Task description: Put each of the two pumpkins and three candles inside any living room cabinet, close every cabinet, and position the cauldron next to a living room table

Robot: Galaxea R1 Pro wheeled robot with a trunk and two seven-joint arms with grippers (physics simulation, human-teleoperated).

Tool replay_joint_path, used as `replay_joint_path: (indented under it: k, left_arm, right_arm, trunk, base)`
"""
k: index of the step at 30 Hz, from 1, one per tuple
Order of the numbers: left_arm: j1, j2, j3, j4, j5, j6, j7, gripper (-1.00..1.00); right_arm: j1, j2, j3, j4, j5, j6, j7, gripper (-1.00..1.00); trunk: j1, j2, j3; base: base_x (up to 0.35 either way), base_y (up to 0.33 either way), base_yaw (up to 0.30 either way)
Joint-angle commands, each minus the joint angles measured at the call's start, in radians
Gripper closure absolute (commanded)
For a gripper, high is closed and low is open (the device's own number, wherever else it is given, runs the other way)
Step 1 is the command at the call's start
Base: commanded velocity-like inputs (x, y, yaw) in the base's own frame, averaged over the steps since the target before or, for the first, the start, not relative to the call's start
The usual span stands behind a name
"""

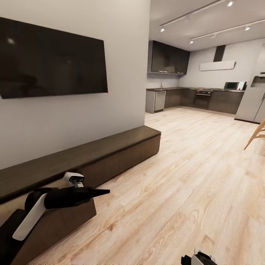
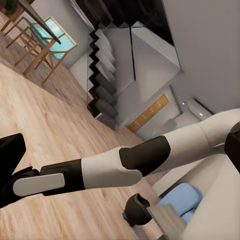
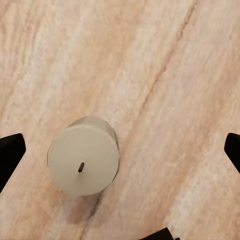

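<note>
Right fingers (image 3: 10, 155) spread wide, tips at either edge of the wrist view, and a grey-beige candle (image 3: 83, 159) stands upright on the wooden floor (image 3: 165, 75) between them, untouched. Left gripper (image 1: 105, 191) hangs beside the dark cabinet (image 1: 110, 154); its fingers look spread wide, though I cannot tell for sure.

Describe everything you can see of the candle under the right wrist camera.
The candle is a short, stubby grey-beige cylinder with a matte, waxy look and a small dark wick at the centre of its flat top. It stands upright on the light wood plank floor, casting a faint shadow. The right pincer hangs open above it, dark fingertips wide to either side, not touching it.
</note>
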Motion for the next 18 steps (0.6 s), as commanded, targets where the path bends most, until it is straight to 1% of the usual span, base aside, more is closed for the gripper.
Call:
replay_joint_path:
  k: [1, 6, 9, 18]
  left_arm:
    - [-0.001, 0.001, -0.002, 0.0, 0.005, 0.007, 0.0, -1.0]
    - [-0.001, 0.001, -0.002, 0.0, 0.005, 0.007, 0.0, -1.0]
    - [-0.001, 0.001, -0.002, 0.0, 0.005, 0.007, 0.0, -1.0]
    - [-0.001, 0.001, -0.002, 0.0, 0.005, 0.007, 0.0, -1.0]
  right_arm:
    - [0.0, -0.001, 0.012, -0.003, -0.007, 0.005, -0.002, -1.0]
    - [0.0, 0.0, 0.023, -0.003, -0.007, 0.005, 0.016, -1.0]
    - [0.0, 0.0, 0.023, -0.003, -0.007, 0.005, 0.024, -1.0]
    - [0.0, 0.0, 0.025, -0.004, -0.007, 0.005, 0.027, -1.0]
  trunk:
    - [0.004, -0.008, -0.004]
    - [0.023, -0.043, -0.02]
    - [0.023, -0.043, -0.02]
    - [0.057, -0.106, -0.048]
  base:
    - [0.0, 0.0, 0.0]
    - [0.0, 0.0, 0.0]
    - [0.0, 0.0, 0.0]
    - [0.0, 0.0, 0.0]
